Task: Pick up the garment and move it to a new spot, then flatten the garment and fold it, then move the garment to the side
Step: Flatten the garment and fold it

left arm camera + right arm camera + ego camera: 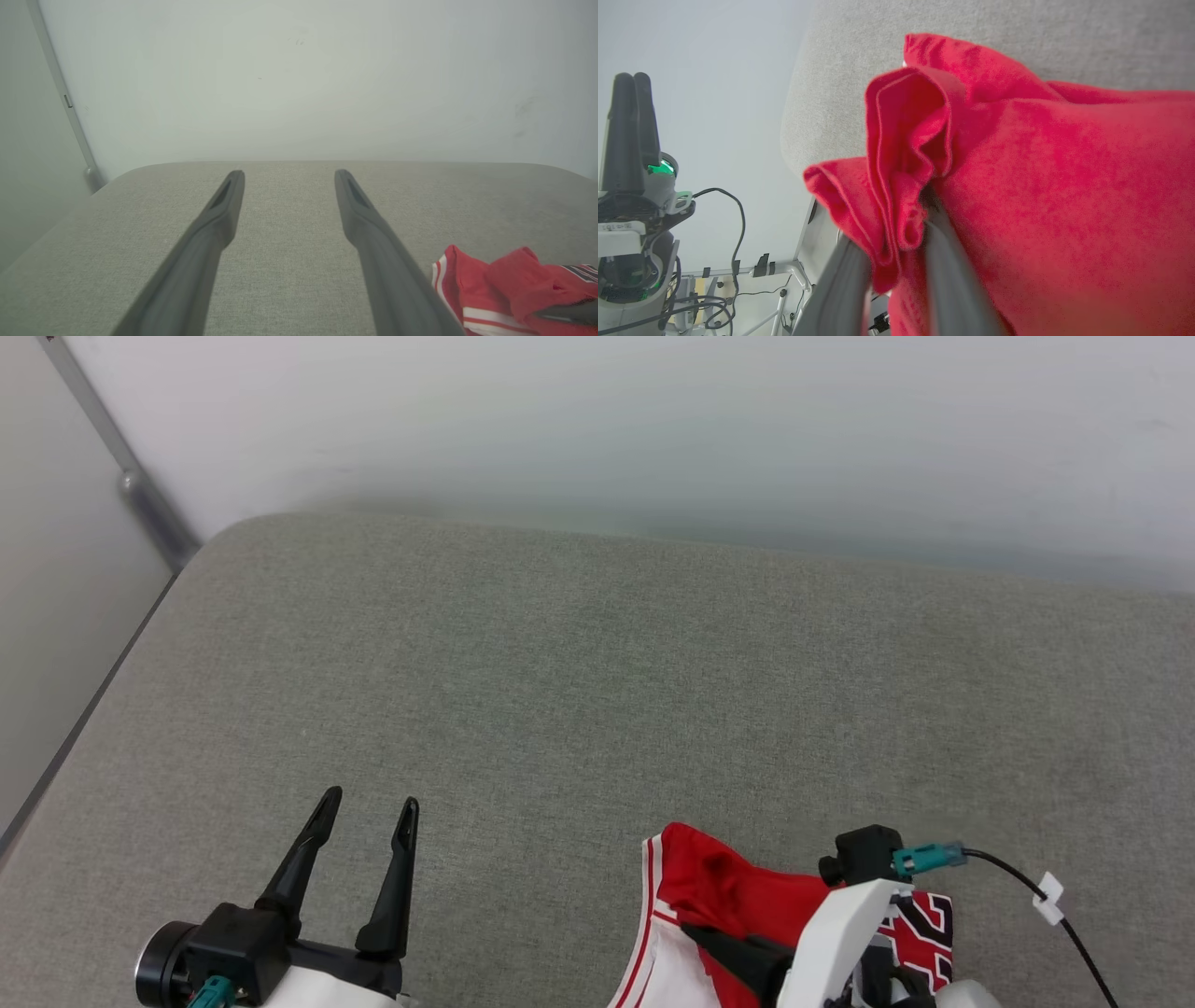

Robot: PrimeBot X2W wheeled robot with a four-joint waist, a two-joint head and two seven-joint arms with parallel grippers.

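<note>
The garment (738, 896) is a red jersey with white, striped trim and black-and-white lettering, bunched at the near edge of the grey padded surface. My right gripper (719, 947) reaches into it from the right, and its fingertips are buried in the cloth. In the right wrist view, folds of the red garment (1064, 186) sit pinched between the two fingers (840, 289). My left gripper (370, 803) hovers open and empty to the left of the garment, apart from it. Its wrist view shows the spread gripper (289, 174) and the garment (490, 284) at the lower right.
The grey padded surface (597, 691) stretches away to a pale wall. A metal rail (140, 495) runs down the wall at the far left corner. A black cable (1064, 915) with a white tag trails from my right wrist.
</note>
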